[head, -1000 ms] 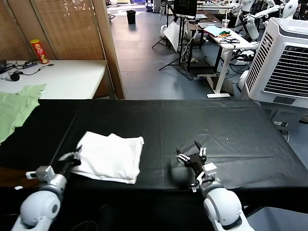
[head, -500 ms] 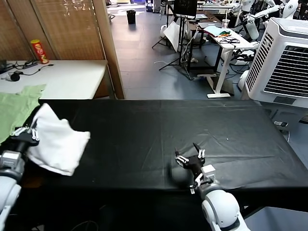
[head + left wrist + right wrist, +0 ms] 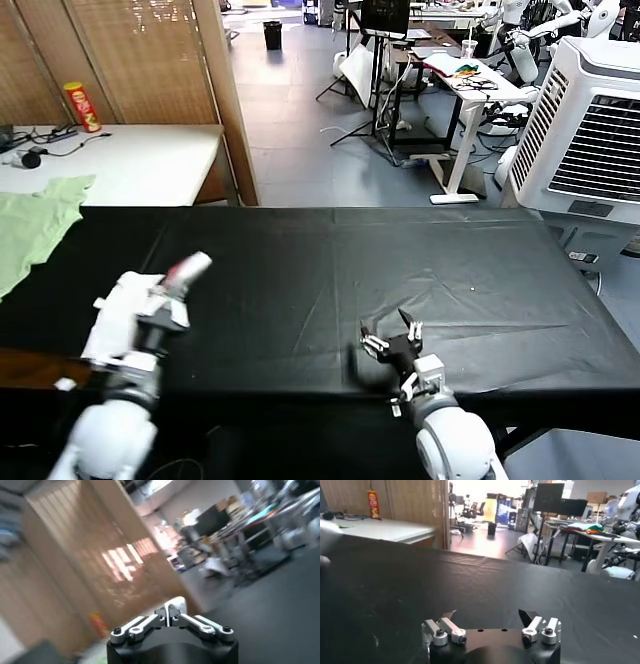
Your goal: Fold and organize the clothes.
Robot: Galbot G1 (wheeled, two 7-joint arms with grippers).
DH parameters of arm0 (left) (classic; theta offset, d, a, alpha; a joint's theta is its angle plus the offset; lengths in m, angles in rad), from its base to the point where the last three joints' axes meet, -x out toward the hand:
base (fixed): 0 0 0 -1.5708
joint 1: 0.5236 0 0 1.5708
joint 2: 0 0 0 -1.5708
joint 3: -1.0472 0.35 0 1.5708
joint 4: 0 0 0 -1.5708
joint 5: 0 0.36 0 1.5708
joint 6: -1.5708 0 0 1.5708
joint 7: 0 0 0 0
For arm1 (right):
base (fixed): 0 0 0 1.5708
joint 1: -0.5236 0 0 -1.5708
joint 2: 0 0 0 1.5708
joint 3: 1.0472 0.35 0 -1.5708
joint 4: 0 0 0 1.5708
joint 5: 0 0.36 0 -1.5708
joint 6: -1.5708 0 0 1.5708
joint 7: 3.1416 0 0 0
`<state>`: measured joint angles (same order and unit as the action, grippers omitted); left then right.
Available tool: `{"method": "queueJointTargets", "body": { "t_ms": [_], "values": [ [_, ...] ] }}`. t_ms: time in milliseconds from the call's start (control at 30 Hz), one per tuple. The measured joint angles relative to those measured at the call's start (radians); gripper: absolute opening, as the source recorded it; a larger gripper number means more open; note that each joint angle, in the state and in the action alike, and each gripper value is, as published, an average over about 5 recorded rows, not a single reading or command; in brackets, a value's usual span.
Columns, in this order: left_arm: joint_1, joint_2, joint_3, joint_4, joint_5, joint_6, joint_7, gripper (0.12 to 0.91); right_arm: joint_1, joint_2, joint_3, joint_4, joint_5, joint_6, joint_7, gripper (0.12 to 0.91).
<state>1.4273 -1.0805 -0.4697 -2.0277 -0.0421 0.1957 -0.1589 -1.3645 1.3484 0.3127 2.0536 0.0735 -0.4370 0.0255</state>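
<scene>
The white T-shirt (image 3: 115,318) lies on the black table (image 3: 400,265), beside my left arm at the table's front left edge. My left gripper (image 3: 183,272) is raised there and points level, forward over the table. In the left wrist view its jaws (image 3: 170,614) are shut, with a thin white piece of cloth (image 3: 176,603) sticking out between the tips. My right gripper (image 3: 393,338) is open and empty, low over the table near the front edge, right of centre. It also shows open in the right wrist view (image 3: 487,617).
A pale green garment (image 3: 35,225) lies on the white side table (image 3: 140,165) at the far left, with a red can (image 3: 82,107) behind it. A wooden screen (image 3: 150,60) stands at the back left. A white air cooler (image 3: 590,120) stands at the far right.
My left gripper lifted the folded T-shirt off the table, swung it out to the left, and has since put it down at the front left. My right gripper barely moved.
</scene>
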Motion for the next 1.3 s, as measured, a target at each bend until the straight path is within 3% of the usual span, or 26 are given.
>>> {"method": "queueJointTargets", "body": {
  "t_ms": [100,233,433,533,800,1100,1200,1300],
  "values": [
    [-0.002,-0.043,0.096,0.014,-0.009,-0.011,0.017,0.192,0.004,-0.01,-0.006,0.002,0.043,-0.008,-0.001,0.798],
    [-0.004,-0.064,0.173,0.002,-0.049,-0.049,0.064,0.396,0.023,-0.018,-0.023,-0.001,0.136,-0.049,0.0,0.798],
    [-0.009,-0.062,0.195,-0.028,-0.124,-0.109,0.108,0.711,0.09,-0.007,-0.076,-0.032,0.307,-0.122,0.029,0.798],
    [-0.009,-0.059,0.183,-0.041,-0.137,-0.119,0.104,0.785,0.15,0.01,-0.13,-0.071,0.36,-0.145,0.044,0.798],
    [0.022,-0.055,0.123,-0.074,-0.132,-0.17,0.093,0.798,0.332,0.08,-0.29,-0.246,0.432,-0.166,0.052,0.798],
    [0.053,-0.055,0.045,-0.113,-0.145,-0.191,0.088,0.798,0.451,0.163,-0.386,-0.408,0.47,-0.18,0.046,0.794],
    [0.06,-0.053,0.019,-0.12,-0.15,-0.195,0.086,0.798,0.467,0.18,-0.401,-0.435,0.468,-0.178,0.036,0.719],
    [0.067,-0.053,-0.001,-0.125,-0.152,-0.198,0.085,0.798,0.47,0.187,-0.403,-0.447,0.463,-0.175,0.032,0.562]
  ]
}}
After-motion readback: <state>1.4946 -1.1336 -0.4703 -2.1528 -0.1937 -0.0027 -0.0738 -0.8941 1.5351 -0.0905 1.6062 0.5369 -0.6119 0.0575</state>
